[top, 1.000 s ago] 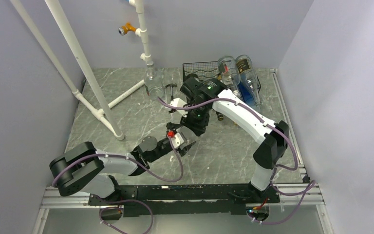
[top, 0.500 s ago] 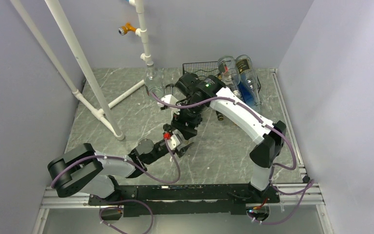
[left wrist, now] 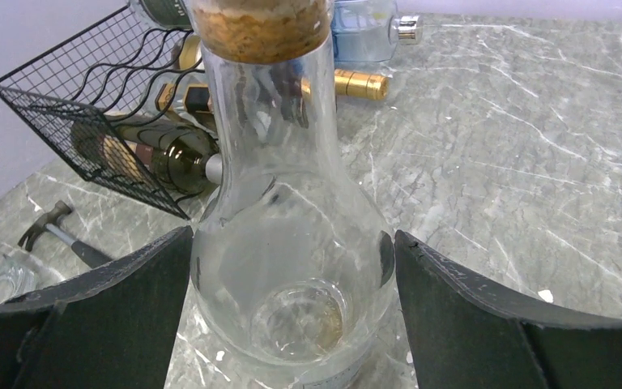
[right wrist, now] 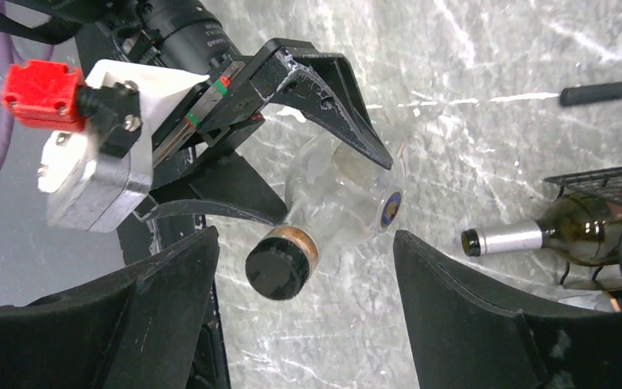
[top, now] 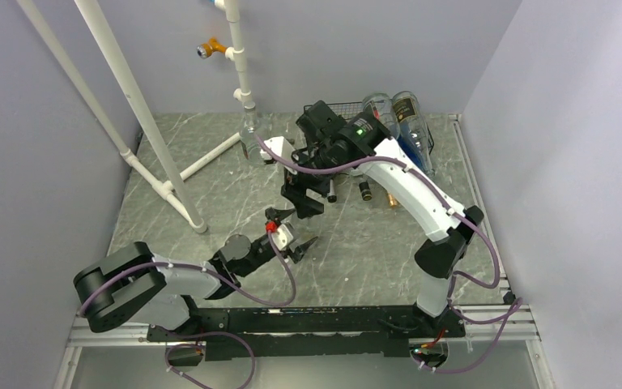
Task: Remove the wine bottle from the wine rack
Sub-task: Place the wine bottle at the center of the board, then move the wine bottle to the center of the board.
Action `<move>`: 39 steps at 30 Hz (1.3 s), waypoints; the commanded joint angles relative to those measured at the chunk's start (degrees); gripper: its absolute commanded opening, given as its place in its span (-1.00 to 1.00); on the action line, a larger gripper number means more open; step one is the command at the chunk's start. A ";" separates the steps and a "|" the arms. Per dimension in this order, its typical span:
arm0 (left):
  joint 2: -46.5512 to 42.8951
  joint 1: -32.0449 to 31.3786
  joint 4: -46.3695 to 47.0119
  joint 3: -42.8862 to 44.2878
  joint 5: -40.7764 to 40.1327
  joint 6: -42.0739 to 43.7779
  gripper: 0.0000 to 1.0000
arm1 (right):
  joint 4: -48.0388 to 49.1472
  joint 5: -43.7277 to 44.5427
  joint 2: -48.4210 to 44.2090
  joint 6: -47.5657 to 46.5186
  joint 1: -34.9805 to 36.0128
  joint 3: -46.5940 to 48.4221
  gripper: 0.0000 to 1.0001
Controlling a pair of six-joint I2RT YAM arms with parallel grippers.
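Note:
A clear glass wine bottle with a cork stopper stands roughly upright, off the wine rack, out over the table's middle. My left gripper is shut on its wide belly, one finger pressed to each side. In the right wrist view the left gripper flanks the bottle body. My right gripper hangs open above the stopper, both fingers well apart from it. In the top view the right gripper sits just beyond the left gripper.
A dark green bottle lies in the rack, neck pointing out. Two more bottles lean on the rack's right end above a blue one. A hammer lies left of the rack. A white pipe frame stands at the back left.
My right gripper has opened off the bottle's neck and drawn up and to the back left. The left arm has shifted slightly toward the near left, bottle between its fingers.

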 commanded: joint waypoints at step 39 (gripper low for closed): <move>-17.54 7.51 -36.12 18.00 -2.02 -20.18 0.72 | 27.63 -31.24 -43.21 -6.06 -36.69 -52.27 0.86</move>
